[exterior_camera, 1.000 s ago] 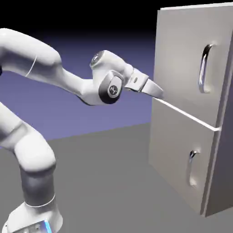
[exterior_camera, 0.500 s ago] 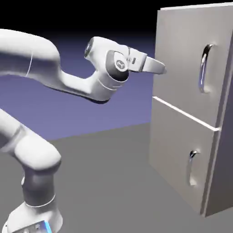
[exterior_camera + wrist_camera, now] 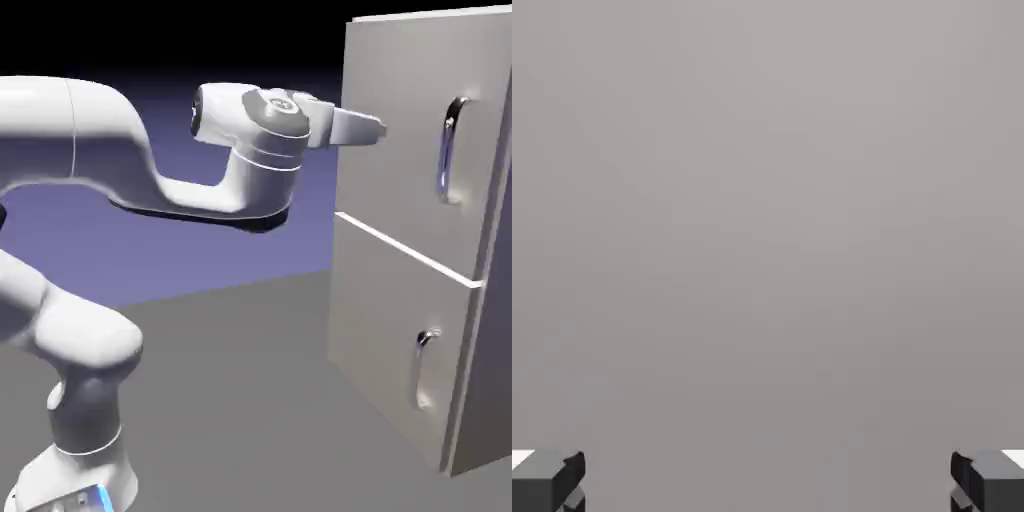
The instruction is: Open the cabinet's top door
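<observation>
White two-finger gripper (image 3: 378,129) level, fingers spread wide, nothing between them, before the closed flat light-grey top door (image 3: 400,130) of the tall grey cabinet (image 3: 395,320); its vertical chrome bar handle (image 3: 447,150) untouched.

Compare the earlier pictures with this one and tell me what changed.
The gripper has risen from the seam between the two doors to the top door, turned level and moved closer to the panel, left of the long handle. Its jaws stayed open, holding nothing. The cabinet has not moved; both doors stay shut.
</observation>
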Tool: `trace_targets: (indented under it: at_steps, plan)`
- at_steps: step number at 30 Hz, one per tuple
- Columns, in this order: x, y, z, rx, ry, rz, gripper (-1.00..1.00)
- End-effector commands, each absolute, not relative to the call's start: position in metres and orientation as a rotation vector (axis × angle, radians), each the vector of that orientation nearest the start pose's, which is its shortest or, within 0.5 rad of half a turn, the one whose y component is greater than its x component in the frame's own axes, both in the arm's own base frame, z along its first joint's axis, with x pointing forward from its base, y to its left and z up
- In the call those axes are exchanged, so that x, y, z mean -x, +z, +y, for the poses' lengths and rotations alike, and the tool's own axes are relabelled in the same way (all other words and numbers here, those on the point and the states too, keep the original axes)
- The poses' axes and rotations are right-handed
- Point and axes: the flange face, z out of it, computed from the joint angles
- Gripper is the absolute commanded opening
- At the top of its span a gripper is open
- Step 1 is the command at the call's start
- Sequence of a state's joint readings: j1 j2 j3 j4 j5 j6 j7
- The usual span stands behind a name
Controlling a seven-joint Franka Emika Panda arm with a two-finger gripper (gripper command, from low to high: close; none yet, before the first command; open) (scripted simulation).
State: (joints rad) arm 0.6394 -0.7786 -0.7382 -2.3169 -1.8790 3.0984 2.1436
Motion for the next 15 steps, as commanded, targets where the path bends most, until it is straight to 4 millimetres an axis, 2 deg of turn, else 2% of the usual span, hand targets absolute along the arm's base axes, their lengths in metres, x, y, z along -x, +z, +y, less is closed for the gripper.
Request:
trace_targets:
  at_steps: [1, 8, 15]
  plan:
    - [-0.383, 0.638, -0.054, 1.883, -1.652, 0.667, 0.0]
    - [-0.392, 0.628, -0.092, 1.818, -1.692, 0.665, 0.0]
    - [-0.406, 0.608, -0.135, 1.775, -1.72, 0.674, 0.0]
